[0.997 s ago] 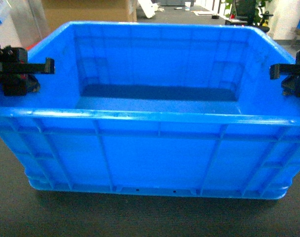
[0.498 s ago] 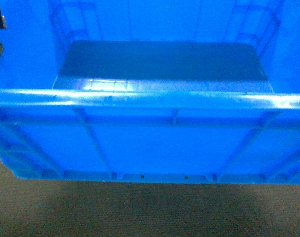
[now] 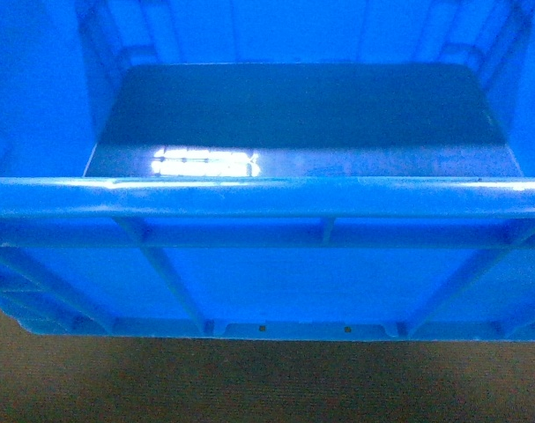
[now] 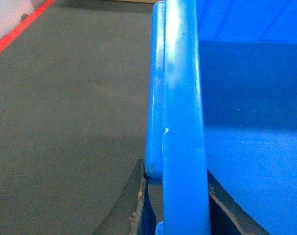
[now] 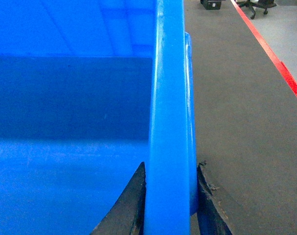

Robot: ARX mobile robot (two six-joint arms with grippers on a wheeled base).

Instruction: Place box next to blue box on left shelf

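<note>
Although it fills nearly the whole head view, the box reads clearly as a bright-blue plastic crate: a thick rounded rim runs straight across the middle of the frame, ribbed outer wall below it with slanting and upright ribs, and two small notches along the bottom edge. Above the rim, its smooth flat floor lies dark in shadow, with a bright patch of glare at centre left. Dark carpet shows in a strip along the bottom of the frame, under the crate. In the left wrist view the left gripper sits at the bottom centre, its two dark fingers closed against either side of the crate's rim, which runs up the frame. The right wrist view mirrors this: the right gripper clamps the opposite rim at bottom centre. A red floor stripe crosses the upper right corner there.
</note>
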